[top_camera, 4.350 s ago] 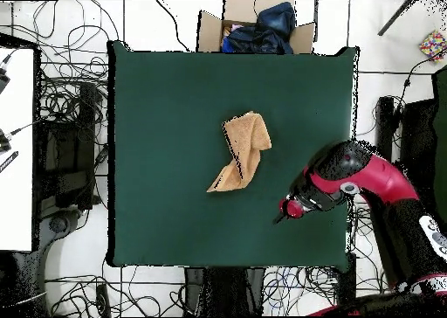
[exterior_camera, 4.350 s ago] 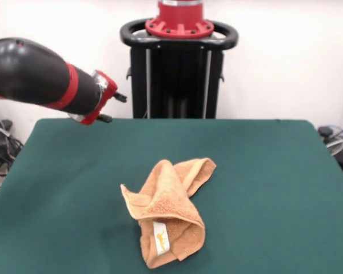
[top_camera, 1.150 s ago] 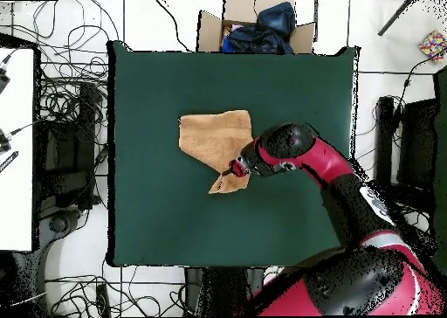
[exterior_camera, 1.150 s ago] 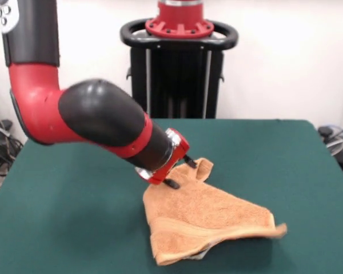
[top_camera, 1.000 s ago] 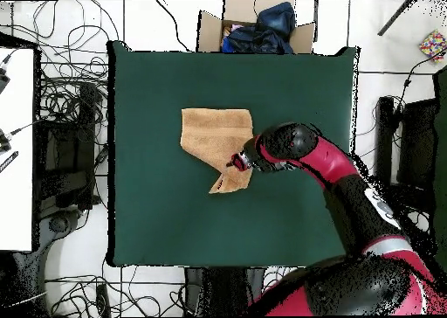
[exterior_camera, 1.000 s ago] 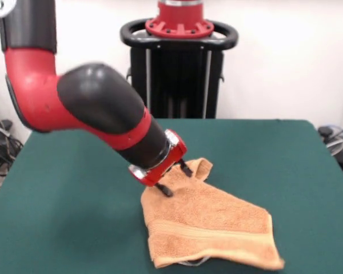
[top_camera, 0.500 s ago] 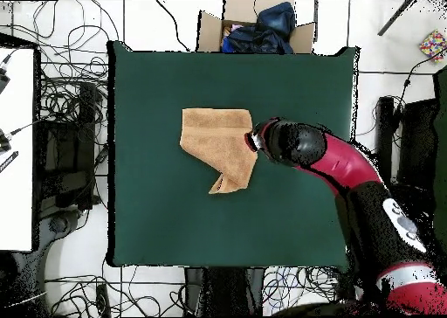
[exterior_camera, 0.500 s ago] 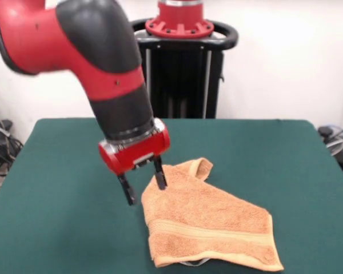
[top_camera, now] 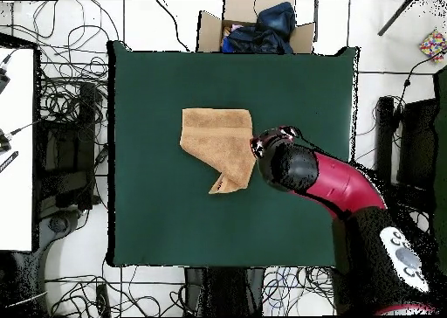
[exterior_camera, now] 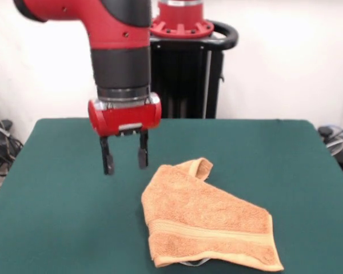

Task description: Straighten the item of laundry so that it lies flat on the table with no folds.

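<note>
Orange-tan terry cloth, soft and limp: the towel (exterior_camera: 208, 225) looks light, will drape and drag rather than slide as a piece, and is best taken by pinching a free corner or hem. It lies on the dark green table (exterior_camera: 57, 228), toward the near edge in the front view, mostly spread but not flat. Nearest the camera runs its woven border band, its long side lying roughly left to right, with the near right corner out flat. Farther back the cloth narrows to a folded, curled-over corner (exterior_camera: 197, 167) pointing away toward the pedestal; in my judgement this is the place to grip and pull outward. Nearer the camera than that corner and to its left, the end effector (exterior_camera: 124, 158) hangs above the table, fingers apart and empty, clear of the towel.
</note>
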